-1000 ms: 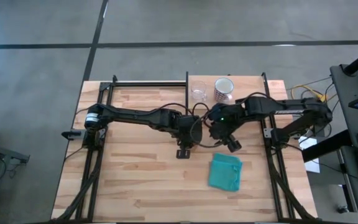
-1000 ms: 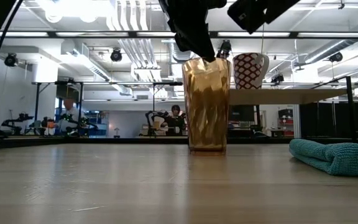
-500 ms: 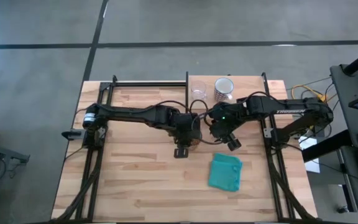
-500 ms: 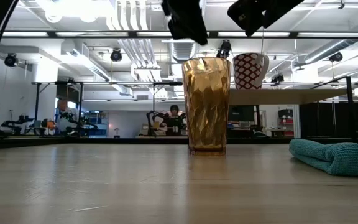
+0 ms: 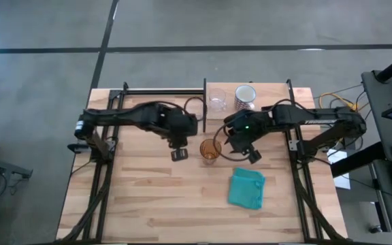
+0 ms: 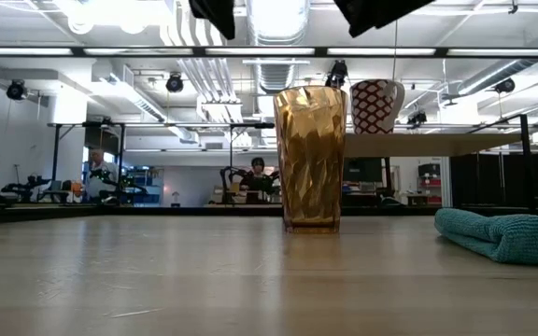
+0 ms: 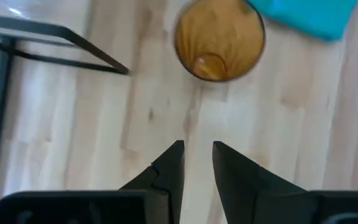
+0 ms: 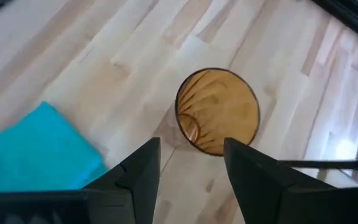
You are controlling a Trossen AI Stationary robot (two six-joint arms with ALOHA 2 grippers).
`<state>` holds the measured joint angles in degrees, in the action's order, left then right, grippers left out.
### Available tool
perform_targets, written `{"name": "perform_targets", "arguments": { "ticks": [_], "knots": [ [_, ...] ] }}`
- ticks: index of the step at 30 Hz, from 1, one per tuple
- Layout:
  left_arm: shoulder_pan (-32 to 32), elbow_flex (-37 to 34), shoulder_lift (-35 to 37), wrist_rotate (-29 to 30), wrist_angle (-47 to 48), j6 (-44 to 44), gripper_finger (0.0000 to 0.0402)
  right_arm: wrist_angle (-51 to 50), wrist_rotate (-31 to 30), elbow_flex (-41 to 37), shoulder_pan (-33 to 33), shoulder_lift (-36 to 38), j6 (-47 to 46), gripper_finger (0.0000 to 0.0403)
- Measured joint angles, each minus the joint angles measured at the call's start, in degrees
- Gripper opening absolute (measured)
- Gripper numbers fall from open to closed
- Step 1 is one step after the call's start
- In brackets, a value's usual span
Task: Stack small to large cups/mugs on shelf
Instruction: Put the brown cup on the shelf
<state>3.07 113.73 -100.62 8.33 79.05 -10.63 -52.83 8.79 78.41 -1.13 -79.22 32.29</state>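
Note:
The tall amber tumbler (image 5: 210, 150) stands upright on its base on the table, near the middle; it also shows in the low view (image 6: 311, 159). The white speckled mug (image 5: 245, 97) and the tiny clear glass cup (image 5: 217, 102) stand side by side on the raised shelf (image 5: 272, 91) at the far edge. My left gripper (image 5: 181, 145) hovers left of the tumbler, pointing down, open by a narrow gap (image 7: 197, 158) and empty. My right gripper (image 5: 248, 151) hovers right of the tumbler, open (image 8: 191, 155) and empty.
A folded teal cloth (image 5: 246, 187) lies on the table, near and right of the tumbler. Black frame rails run along the table's left, right and far sides. The shelf's thin black posts (image 7: 61, 43) stand behind the tumbler.
My left gripper has risen off the tumbler's rim and drawn back toward the table's left edge. The tumbler stays upright where it was. My right gripper has barely moved.

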Motion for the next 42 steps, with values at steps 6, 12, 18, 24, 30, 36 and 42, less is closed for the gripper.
{"name": "perform_targets", "arguments": {
  "ticks": [6, 12, 18, 24, 30, 36, 42],
  "knots": [
    [0.0, 0.0, 3.3, 2.4, -0.4, -1.1, 0.0069, 2.9, 0.1, 0.0, 0.0, -4.1, 3.1, 0.0171],
    [0.0, 0.0, 4.4, 2.7, -0.4, -1.2, 0.0069, 2.2, 0.1, 0.0, 0.0, -8.9, 4.2, 0.0171],
    [0.0, -0.2, 4.5, 2.7, 0.1, -1.1, 0.0069, 2.2, 0.6, 0.0, -0.1, -12.6, 4.2, 0.0165],
    [0.0, -0.2, 4.5, 2.7, 0.1, -1.1, 0.0069, 2.3, 0.6, 0.0, -0.1, -15.3, 4.2, 0.0118],
    [-0.1, -0.2, 4.5, 2.7, 0.1, -1.0, 0.0069, 2.3, -0.1, 0.0, 0.0, -16.1, 1.0, 0.0019],
    [-0.1, -0.2, 4.5, 2.8, 0.2, -1.0, 0.0069, -3.5, -7.0, 1.5, 0.0, -12.0, -7.6, 0.001],
    [-0.1, -0.2, 4.5, 2.8, 1.1, -1.0, 0.0069, -17.9, -8.9, 8.6, 0.0, -7.0, -18.0, 0.001]
  ]
}}
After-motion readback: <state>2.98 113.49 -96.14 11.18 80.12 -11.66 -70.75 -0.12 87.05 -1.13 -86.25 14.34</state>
